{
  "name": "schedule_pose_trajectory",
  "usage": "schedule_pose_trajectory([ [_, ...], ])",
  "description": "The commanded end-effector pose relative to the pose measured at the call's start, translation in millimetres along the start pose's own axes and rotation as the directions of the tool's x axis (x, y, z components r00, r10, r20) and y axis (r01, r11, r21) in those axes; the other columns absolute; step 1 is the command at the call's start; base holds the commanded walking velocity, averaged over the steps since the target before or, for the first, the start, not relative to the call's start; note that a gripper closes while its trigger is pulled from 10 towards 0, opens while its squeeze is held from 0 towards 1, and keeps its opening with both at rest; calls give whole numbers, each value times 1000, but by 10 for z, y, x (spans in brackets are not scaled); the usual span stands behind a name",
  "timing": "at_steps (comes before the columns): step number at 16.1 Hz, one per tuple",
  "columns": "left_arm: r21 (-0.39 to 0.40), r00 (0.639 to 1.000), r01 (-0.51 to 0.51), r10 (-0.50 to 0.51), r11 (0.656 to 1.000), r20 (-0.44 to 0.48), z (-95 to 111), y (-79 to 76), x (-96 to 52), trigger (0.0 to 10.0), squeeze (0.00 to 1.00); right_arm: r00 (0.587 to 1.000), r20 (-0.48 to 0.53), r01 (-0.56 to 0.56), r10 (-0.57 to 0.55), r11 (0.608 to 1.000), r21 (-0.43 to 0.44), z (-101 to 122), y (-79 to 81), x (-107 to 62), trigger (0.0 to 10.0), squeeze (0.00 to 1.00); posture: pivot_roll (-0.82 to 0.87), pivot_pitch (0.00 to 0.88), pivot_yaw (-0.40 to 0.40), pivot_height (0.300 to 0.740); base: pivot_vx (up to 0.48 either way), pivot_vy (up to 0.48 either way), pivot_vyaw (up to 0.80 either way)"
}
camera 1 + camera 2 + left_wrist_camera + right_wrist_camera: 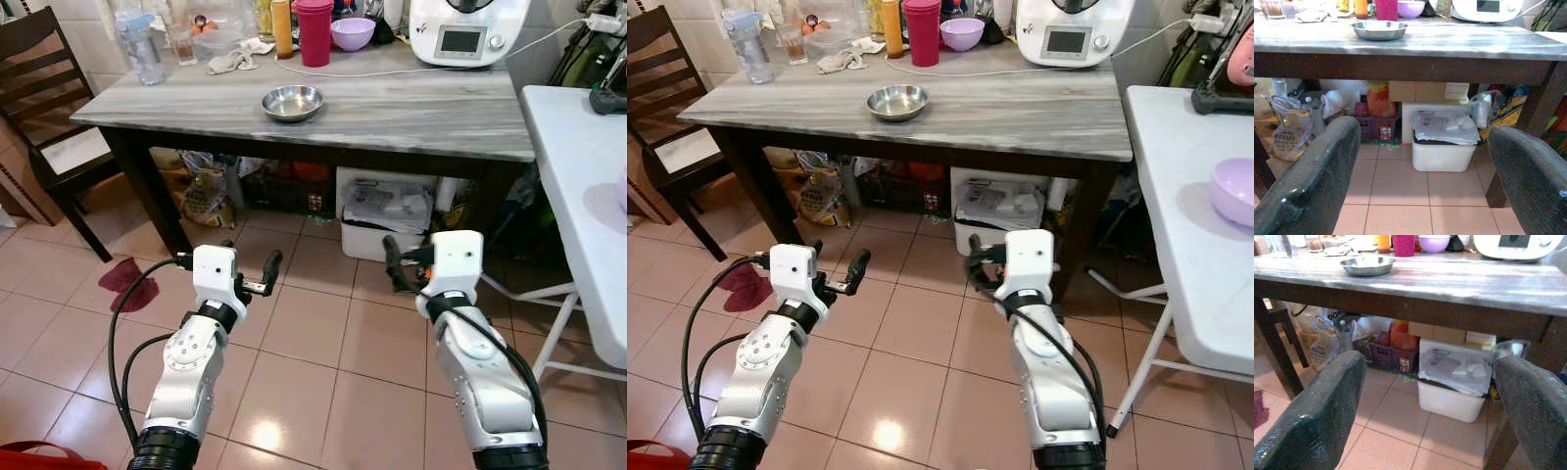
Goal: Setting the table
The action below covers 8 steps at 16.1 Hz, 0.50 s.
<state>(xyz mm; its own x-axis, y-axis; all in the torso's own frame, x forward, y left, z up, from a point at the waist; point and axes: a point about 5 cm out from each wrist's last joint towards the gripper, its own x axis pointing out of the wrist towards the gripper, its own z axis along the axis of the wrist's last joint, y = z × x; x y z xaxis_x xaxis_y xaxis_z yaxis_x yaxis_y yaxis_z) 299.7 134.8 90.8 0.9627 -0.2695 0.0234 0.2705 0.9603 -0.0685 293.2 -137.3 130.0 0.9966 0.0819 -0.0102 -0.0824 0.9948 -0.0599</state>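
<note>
Left arm: silver, raised in front of the body over the tiled floor (pixel 313 333), short of the table, forearm pointing toward it
Left gripper (pixel 250 266): black fingers (pixel 1312 181) spread wide apart, holding nothing
Right arm: silver, raised level with the left one, also aimed at the table
Right gripper (pixel 397 262): fingers (pixel 1317 411) spread wide apart, holding nothing
Table (pixel 392 113): grey marble-look top on dark legs, straight ahead of both grippers
Steel bowl (pixel 292 102): shallow, shiny, standing alone near the table's front edge, well apart from both grippers
Back of table: pink tumbler (pixel 314 31), lilac bowl (pixel 353 32), orange bottle (pixel 282 27), crumpled cloth (pixel 231 62), clear water bottle (pixel 140 44), white kitchen machine (pixel 465 29) with a small screen
Under table: white lidded box (pixel 1442 147) with papers on top, purple crate, bags
Readable writing: a bag (pixel 1290 132) under the table shows "REBUS"; other print is too small to read
Right side: white folding table (pixel 1185 225) carrying a second lilac bowl (pixel 1234 191)
Left side: dark wooden chair (pixel 44 108)
</note>
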Motion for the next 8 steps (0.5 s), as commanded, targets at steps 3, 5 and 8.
schedule_pose_trajectory([
  [3, 2, 1000, 19, -19, 1000, -5, 8, -11, -13, 10000, 0, 1000, -21, 23, -23, 1000, -2, -47, -39, -24, 10000, 0, -184, 80, 75, 740, 0, -320, -150],
  [5, 1, 1000, 23, -23, 1000, -9, 2, -19, -16, 10000, 0, 999, -21, 26, -26, 1000, -3, -61, -44, -26, 10000, 0, -182, 79, 77, 740, 0, -317, -559],
  [8, 3, 1000, 29, -29, 1000, -11, 5, -24, -11, 10000, 0, 999, -20, 28, -28, 1000, -1, -66, -45, -25, 10000, 0, -181, 76, 79, 740, 0, -314, -165],
])
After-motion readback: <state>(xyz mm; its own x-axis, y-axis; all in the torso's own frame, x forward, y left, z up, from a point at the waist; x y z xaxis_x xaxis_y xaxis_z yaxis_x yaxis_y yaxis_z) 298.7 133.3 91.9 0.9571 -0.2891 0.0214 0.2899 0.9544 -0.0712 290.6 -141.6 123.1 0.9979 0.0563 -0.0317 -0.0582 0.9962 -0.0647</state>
